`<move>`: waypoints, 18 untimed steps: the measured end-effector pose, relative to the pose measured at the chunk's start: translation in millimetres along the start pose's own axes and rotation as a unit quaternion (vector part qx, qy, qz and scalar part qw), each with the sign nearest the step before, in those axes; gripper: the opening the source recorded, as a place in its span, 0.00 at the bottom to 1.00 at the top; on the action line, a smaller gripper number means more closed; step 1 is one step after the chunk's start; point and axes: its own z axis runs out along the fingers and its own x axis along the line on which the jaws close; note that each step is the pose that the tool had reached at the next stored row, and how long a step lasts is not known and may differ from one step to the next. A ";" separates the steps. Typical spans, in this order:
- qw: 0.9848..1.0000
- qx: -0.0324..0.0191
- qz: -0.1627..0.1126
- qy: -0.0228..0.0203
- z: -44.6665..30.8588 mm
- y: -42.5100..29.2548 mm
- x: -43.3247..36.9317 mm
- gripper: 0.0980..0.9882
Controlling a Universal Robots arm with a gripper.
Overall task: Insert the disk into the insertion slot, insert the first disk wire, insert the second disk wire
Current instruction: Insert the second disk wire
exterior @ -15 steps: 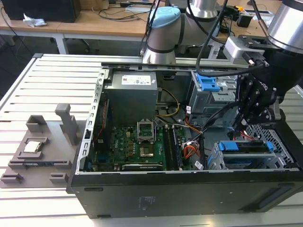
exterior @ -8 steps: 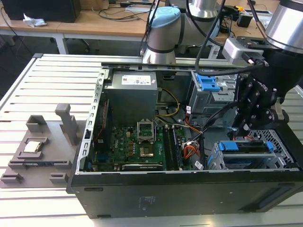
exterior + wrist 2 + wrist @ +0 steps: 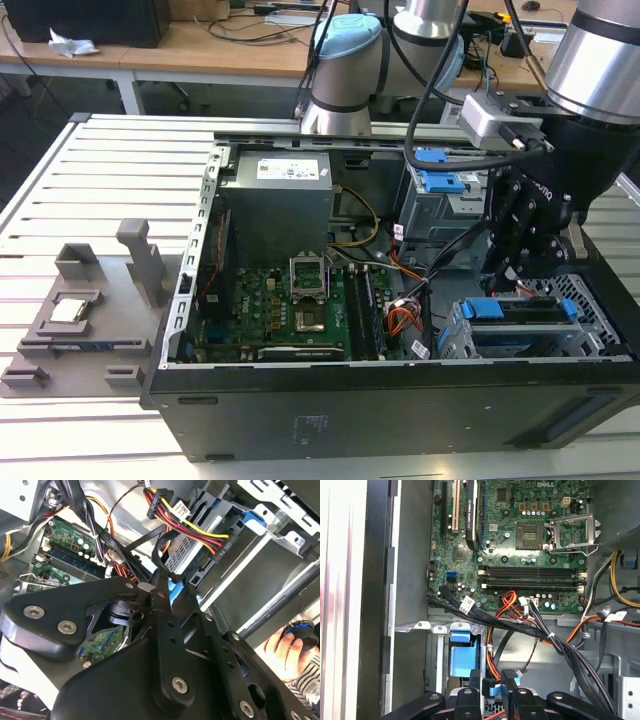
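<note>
A: Where's the blue-framed flat hard disk (image 3: 525, 312)?
B: Seated in the low perforated silver-grey insertion slot (image 3: 590, 345), exterior view's right.
A: And the black gripper (image 3: 490, 692)?
B: Part open around a blue-tipped black flat wire (image 3: 489, 686), just above the disk.

Slatted metal table (image 3: 120, 160), open computer case (image 3: 400, 410), grey fixture tray (image 3: 80, 330)

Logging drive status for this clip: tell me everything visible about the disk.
The disk lies flat in the insertion slot at the case's corner on the exterior view's right. A bright blue plastic caddy frames its dark body, with tabs at both ends. The black gripper hangs just above its back edge. In the second wrist view, a multicoloured wire connector meets its end.
</note>
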 end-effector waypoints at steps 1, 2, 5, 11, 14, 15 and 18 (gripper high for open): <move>1.000 0.000 -0.004 0.001 0.9 -0.1 -0.2 0.24; 1.000 0.001 -0.007 0.002 1.6 -0.1 -0.2 0.24; 1.000 0.000 -0.010 0.011 2.3 0.0 -0.2 0.24; 1.000 0.000 -0.010 0.012 2.3 -0.1 -0.3 0.15; 1.000 0.000 -0.010 0.012 2.3 0.0 -0.2 0.06; 1.000 0.000 -0.010 0.012 2.3 0.0 -0.3 0.06; 1.000 0.000 -0.010 0.012 2.2 -4.6 -0.1 0.06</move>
